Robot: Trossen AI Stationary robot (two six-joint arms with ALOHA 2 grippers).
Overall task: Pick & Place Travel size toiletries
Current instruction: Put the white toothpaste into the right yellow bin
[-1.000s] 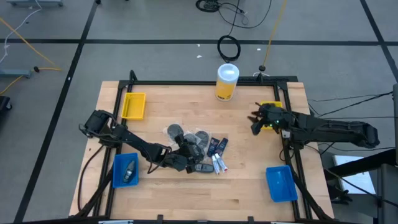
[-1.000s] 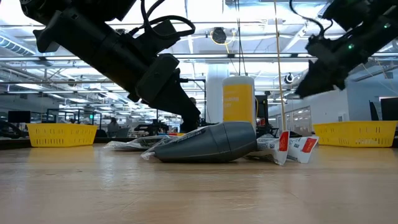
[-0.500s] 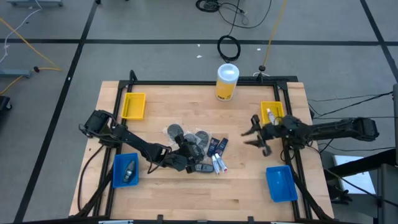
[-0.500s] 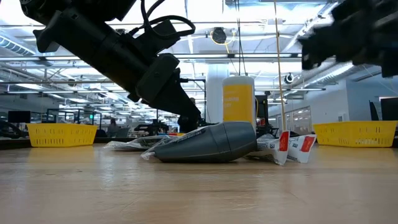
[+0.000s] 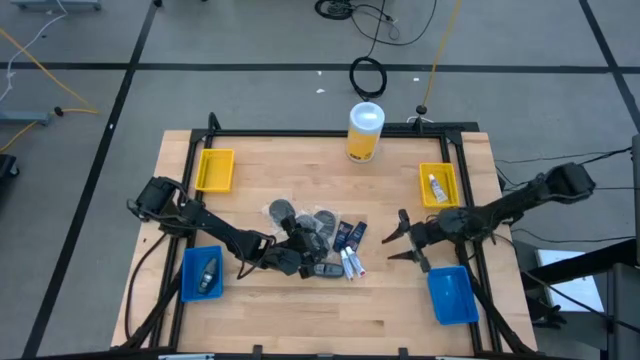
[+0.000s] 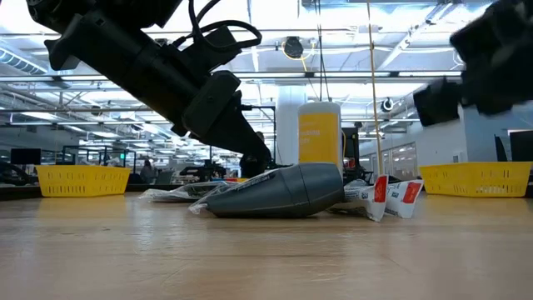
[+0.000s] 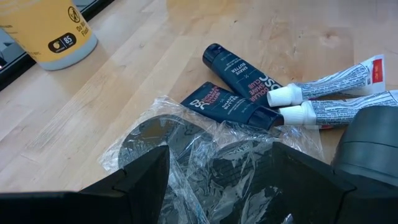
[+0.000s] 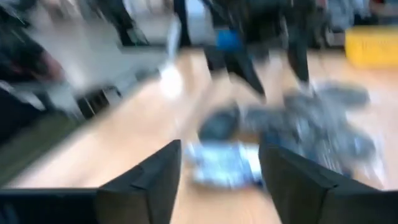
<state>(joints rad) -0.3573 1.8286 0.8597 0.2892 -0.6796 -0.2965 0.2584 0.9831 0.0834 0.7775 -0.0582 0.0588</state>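
The travel size toiletries (image 5: 322,240) lie in a heap at mid table: discs in clear wrap (image 7: 180,140), two dark blue tubes (image 7: 239,71), two white tubes (image 7: 333,87) and a dark grey bottle (image 6: 283,192) on its side. My left gripper (image 5: 300,250) slants down into the heap's left side, open, its fingers on either side of the wrapped discs (image 7: 217,186). My right gripper (image 5: 397,238) hangs open and holding nothing to the right of the heap, pointing about level at it. One white tube (image 5: 436,186) lies in the right yellow bin (image 5: 424,172). My left gripper has a finger (image 7: 146,177) on each side of the crinkled clear wrap (image 7: 205,168). I cannot tell whether the fingers touch the wrap. The wrapped discs lie flat on the table.
A tall yellow cylinder with a white lid (image 5: 365,130) stands at the far edge. A yellow bin (image 5: 215,170) sits at far left. A blue bin (image 5: 188,262) with a dark item sits at near left. Another blue bin (image 5: 452,295) sits at near right. A black frame edges the table.
My right gripper has left the right yellow bin, where a white tube now lies. It has swung toward the near edge and the heap, sunk lower, and tipped from pointing down to about level. Its fingers stand wider apart.
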